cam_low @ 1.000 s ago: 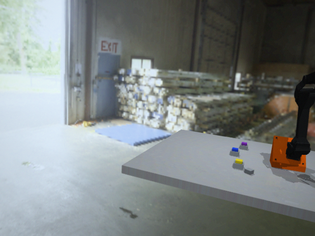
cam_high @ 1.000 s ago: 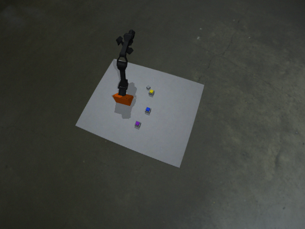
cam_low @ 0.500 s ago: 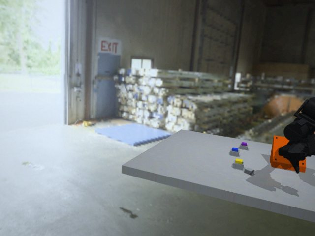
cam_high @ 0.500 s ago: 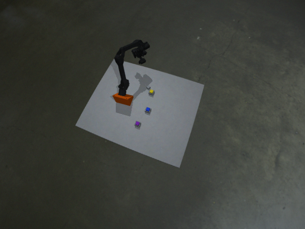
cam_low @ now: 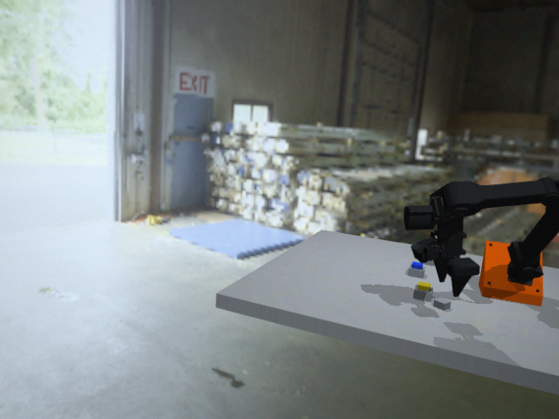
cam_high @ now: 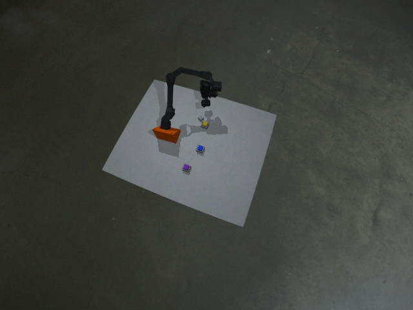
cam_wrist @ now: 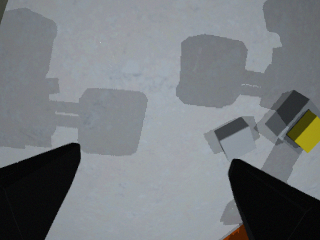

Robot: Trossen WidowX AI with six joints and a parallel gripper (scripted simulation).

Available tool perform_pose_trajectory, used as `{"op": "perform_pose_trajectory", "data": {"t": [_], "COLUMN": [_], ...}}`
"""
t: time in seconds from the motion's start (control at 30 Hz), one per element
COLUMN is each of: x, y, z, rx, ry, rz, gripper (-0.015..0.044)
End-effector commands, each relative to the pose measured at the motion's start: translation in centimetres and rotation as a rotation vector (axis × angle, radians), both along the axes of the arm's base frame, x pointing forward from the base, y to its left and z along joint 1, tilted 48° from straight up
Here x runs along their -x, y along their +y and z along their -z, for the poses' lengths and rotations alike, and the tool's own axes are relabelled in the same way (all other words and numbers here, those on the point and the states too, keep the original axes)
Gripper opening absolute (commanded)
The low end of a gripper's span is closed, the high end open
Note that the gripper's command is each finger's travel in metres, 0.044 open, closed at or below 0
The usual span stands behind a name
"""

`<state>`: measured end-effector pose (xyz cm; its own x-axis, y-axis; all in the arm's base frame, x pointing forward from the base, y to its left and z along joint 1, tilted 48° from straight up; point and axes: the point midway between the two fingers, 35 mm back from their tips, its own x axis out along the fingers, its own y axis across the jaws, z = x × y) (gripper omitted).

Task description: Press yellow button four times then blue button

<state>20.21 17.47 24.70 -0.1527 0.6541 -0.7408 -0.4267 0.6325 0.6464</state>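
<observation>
The yellow button [cam_high: 204, 123] [cam_low: 423, 285] [cam_wrist: 307, 131] sits on its grey housing on the grey table top [cam_high: 233, 166] [cam_low: 315, 279]. The blue button [cam_high: 200, 148] [cam_low: 417, 265] is farther along the same row. My gripper [cam_high: 205, 103] [cam_low: 450, 284] [cam_wrist: 156, 160] is open and empty. It points down and hangs above the table, off to one side of the yellow button, not over it. In the wrist view the yellow button is at the right edge, outside the span of the fingers.
A small grey block [cam_high: 201, 117] [cam_low: 442, 304] [cam_wrist: 235, 136] lies close beside the yellow button, between it and the gripper. A purple button [cam_high: 186, 166] is at the end of the row. The arm's orange base [cam_high: 166, 133] [cam_low: 496, 275] stands nearby.
</observation>
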Motion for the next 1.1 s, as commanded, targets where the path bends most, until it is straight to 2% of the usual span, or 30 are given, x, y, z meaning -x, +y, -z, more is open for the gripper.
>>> {"op": "perform_pose_trajectory", "data": {"t": [0.0,0.2,0.4,0.63,0.87,1.07], "x": [-3.6,-5.9,-6.0,-5.8,-5.7,-5.7], "y": [-4.7,-11.3,-12.7,-8.3,-8.2,-8.2], "z": [3.7,7.8,8.6,12.5,12.7,12.7], "rx": [-0.002,-0.044,-0.059,-0.061,-0.062,-0.062], "ry": [0.103,0.222,0.245,0.244,0.244,0.244], "rz": [0.161,0.362,0.404,0.404,0.404,0.404], "gripper": [0.04,0.04,0.04,0.0216,0.0032,0.002]}}
